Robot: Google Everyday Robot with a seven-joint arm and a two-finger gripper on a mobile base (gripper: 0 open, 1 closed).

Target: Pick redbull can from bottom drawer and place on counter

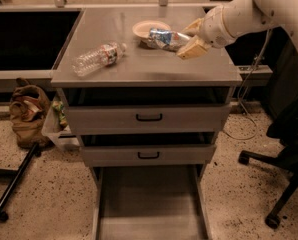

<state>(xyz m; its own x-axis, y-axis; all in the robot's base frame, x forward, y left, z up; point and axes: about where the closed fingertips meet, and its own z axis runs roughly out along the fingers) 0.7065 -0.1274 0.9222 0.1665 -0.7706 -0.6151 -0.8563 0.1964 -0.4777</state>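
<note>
1. Across the grey tabletop (139, 66): open patch at front centre, likely the best landing spot; aim there, away from the edges.
2. Below, bottom drawer (149, 204) pulled out, floor bare; pick judged done.
3. Left side, water bottle (98, 58) lying flat, well apart from the carry path; leave alone.
4. At the back, pale bowl (144, 28), just beside the can; draw clear of its rim before lowering.
5. Right of the bowl, pincer (185, 38) clamped on the can, seemingly well above the surface.
6. Between bowl and pincer, redbull can (161, 37) carried sideways; turn upright, lower until touching, then release, else likely to roll.
</note>
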